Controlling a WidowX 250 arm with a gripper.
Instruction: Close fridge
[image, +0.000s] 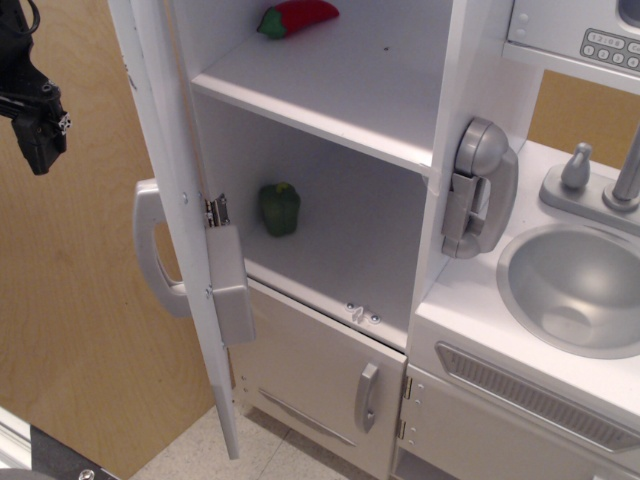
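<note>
Left of fridge (330, 130), fingers (38, 150) empty

arm (32, 105) | black, blocky casing | cable loop | small white marking

No word, brand or number can be read anywhere except the clock time on the microwave, about 12:08. The one place that carries markings is the grey keypad (610, 46) of the microwave (570, 25) at two o'clock, where small pale buttons sit in rows, but whatever is printed on them is too small and blurred to make out.
</note>
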